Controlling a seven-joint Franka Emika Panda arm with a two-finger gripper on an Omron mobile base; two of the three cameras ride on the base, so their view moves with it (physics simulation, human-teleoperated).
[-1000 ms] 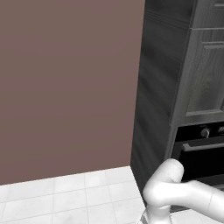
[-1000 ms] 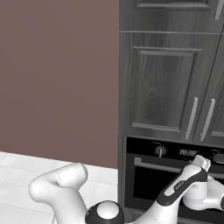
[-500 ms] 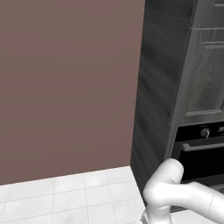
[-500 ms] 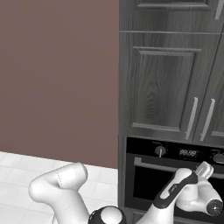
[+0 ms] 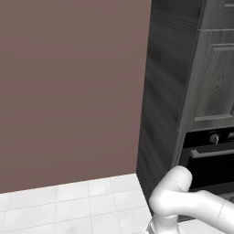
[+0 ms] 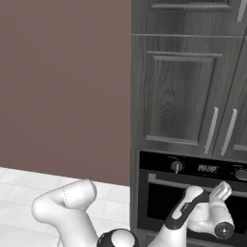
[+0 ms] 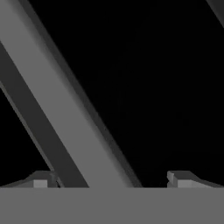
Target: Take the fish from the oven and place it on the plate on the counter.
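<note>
Oven [image 6: 193, 193] door shut, gripper [image 7: 109, 179] close up against it.

Set low in the dark wood cupboards [image 6: 183, 91], right of the brown wall [image 5: 68, 91], the oven shows its knobs and grey handle bar [image 7: 57, 100]. The handle crosses slantwise between the widely spread fingertips [image 7: 41, 180], none pinching it. Fish hidden behind the door.
</note>
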